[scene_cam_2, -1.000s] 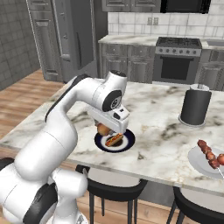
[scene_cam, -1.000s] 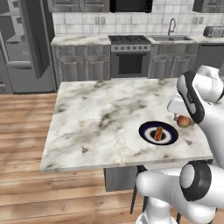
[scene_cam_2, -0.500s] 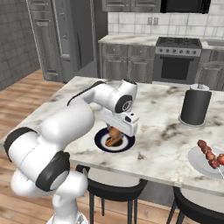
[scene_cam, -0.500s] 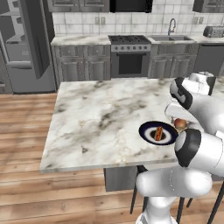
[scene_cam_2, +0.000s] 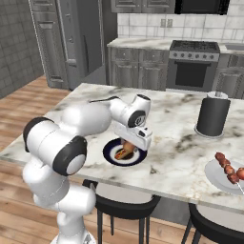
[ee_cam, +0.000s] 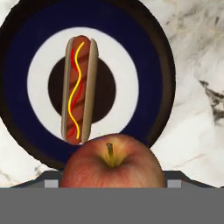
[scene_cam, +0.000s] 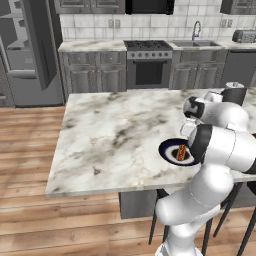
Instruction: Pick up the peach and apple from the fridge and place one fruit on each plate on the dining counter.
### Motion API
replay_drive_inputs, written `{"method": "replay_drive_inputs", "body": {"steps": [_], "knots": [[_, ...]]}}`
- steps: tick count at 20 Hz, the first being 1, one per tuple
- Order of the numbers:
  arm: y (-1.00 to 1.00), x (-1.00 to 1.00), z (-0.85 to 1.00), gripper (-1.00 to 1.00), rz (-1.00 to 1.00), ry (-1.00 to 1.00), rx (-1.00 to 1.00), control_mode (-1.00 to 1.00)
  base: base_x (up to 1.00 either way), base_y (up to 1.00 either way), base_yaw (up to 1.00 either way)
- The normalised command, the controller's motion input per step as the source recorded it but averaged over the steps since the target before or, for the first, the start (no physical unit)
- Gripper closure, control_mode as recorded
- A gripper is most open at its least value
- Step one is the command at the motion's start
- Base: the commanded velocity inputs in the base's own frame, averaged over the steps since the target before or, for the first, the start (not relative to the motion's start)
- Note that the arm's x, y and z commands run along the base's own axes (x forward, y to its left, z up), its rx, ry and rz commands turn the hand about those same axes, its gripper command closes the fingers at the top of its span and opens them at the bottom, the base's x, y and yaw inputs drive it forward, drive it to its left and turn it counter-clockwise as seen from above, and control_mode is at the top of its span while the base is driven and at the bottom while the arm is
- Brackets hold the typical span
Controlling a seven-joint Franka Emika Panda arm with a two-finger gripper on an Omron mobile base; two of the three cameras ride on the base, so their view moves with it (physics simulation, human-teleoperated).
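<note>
Glossy white arm (scene_cam_2: 71, 124), dark joints

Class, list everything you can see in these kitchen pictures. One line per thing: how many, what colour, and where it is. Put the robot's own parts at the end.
apple: one, red with a short stem, in the claw just above the navy plate's edge.
navy plate: one, dark navy with a white ring, on the dining counter near its front edge.
hot dog: one, bun with red and yellow lines, lying on the navy plate.
white plate: one, pale, at the counter's right end.
skewer: one, red-brown pieces, on the white plate.
canister: one, dark grey, upright on the counter.
dining counter: one, white-grey marble.
stove: one, dark, at the back wall.
fridge: one, dark grey, back left.
claw: one, white, shut on the apple.
</note>
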Motion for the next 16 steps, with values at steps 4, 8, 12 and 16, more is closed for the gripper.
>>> {"method": "replay_drive_inputs", "body": {"steps": [4,8,12,16], "knots": [[-0.01,0.46,-0.51,1.00,0.00,0.00,0.00,-1.00,0.00,0.00,0.00],[-0.04,0.30,-0.50,1.00,0.00,0.00,-0.01,-1.00,0.00,0.00,0.00],[0.00,0.13,-0.40,1.00,0.01,0.00,0.00,-1.00,0.00,0.00,0.00],[0.00,0.10,-0.41,1.00,0.01,0.00,0.00,-1.00,0.00,0.00,0.00]]}}
